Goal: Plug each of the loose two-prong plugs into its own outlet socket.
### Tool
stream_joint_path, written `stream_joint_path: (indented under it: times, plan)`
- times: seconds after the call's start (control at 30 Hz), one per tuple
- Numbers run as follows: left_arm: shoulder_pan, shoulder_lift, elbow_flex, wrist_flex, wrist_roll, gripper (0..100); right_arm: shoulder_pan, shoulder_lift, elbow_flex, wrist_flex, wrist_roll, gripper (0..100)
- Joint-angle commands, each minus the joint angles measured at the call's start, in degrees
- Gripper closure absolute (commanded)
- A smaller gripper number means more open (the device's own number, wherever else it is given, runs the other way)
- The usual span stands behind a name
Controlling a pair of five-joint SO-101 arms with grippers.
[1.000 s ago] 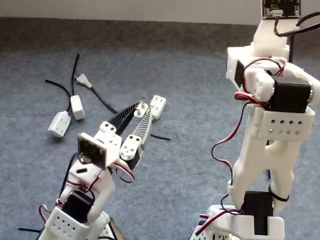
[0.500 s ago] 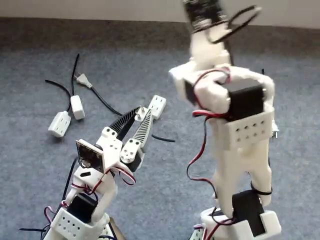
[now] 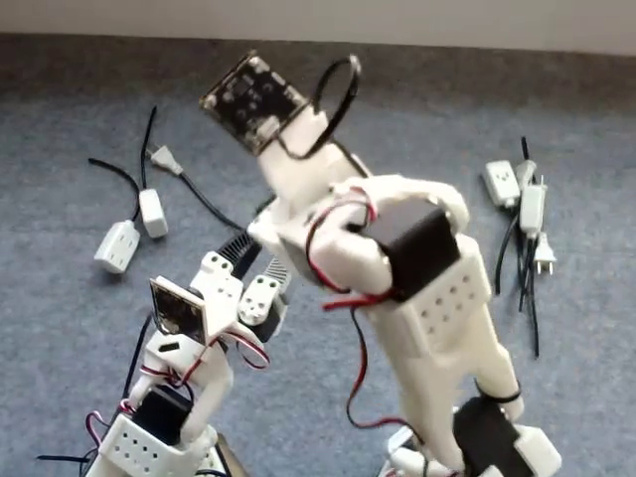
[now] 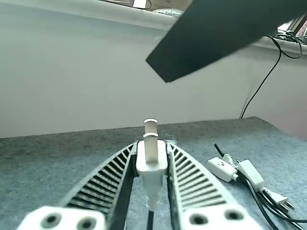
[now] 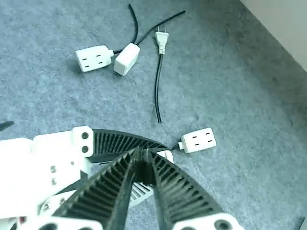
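The high camera looks down on the grey carpeted table (image 3: 60, 338) from behind the arms (image 3: 427, 298). The left wrist camera faces a pale wall (image 4: 72, 72) levelly; the right looks down, sharing the white rectangular outlet block (image 5: 93, 58).

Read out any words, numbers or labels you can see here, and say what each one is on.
No text can be read.
Circuit board on the tall arm's wrist: faint markings, too small to read.
Outlet socket and plug: no print that can be made out.
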Motion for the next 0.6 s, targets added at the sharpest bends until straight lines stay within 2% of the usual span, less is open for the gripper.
stream_joint_path:
  times: [0.0, 0.13, 0.33, 0.57]
  plan:
    - [0.04, -0.48, -0.22, -1.49, 0.53, 99, -3.30, -5.49, 2.59, 2.07, 3.87, 99.1]
    - [0.04, -0.48, -0.40, -1.49, 0.53, 99, -6.02, -6.81, 7.08, 1.98, 6.77, 99.1]
    - [0.04, -0.48, -0.75, -1.49, 0.53, 99, -5.67, -2.77, 8.22, 1.89, 6.86, 99.1]
    - [-0.40, -0.48, -1.98, -1.41, 0.53, 99, 1.63, 1.27, 8.40, 0.31, 10.37, 99.1]
